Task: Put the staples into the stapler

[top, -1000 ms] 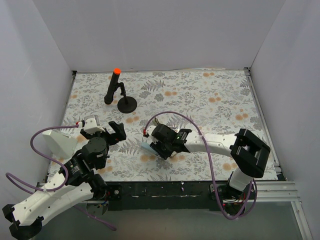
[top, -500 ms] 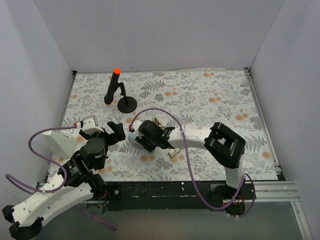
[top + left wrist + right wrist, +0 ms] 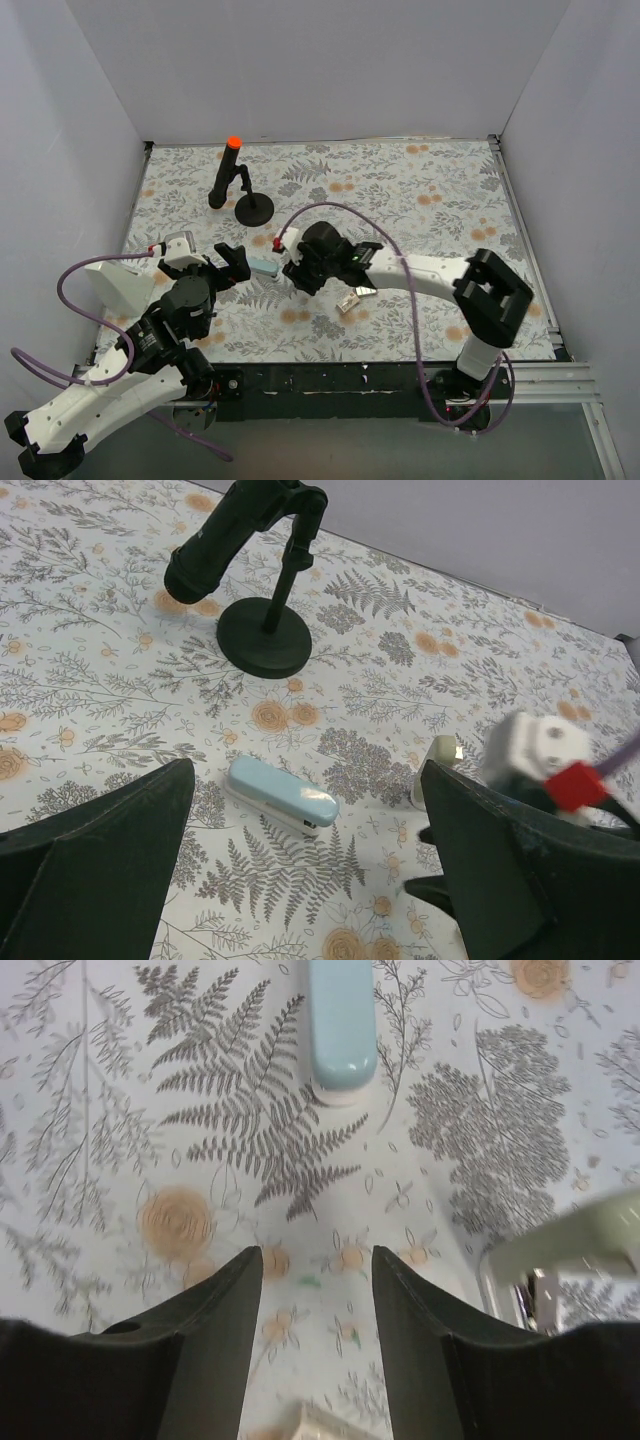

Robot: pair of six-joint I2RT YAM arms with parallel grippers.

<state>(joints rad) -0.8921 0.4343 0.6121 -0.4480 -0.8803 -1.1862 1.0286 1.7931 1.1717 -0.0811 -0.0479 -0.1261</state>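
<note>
The pale olive-green stapler [image 3: 572, 1240] stands just right of my right gripper [image 3: 315, 1295], silver metal showing under its lid. In the left wrist view only a pale end of the stapler [image 3: 441, 758] shows; in the top view my right wrist hides it. The right gripper [image 3: 293, 271] is open with only bare mat between its fingers. The small whitish staples box [image 3: 348, 300] lies in front and to the right of it on the mat, its edge at the bottom of the right wrist view [image 3: 322, 1426]. My left gripper [image 3: 310, 870] hangs wide open and holds nothing.
A light blue bar stapler [image 3: 265, 267] [image 3: 342, 1030] lies flat between the two grippers, seen ahead of the right fingers and under the left [image 3: 282, 796]. A black stand with an orange tip [image 3: 232, 178] is at the back left. White walls surround the floral mat.
The right gripper carried the light blue bar leftward, let it go and opened, then drew back slightly right. The left arm has not moved.
</note>
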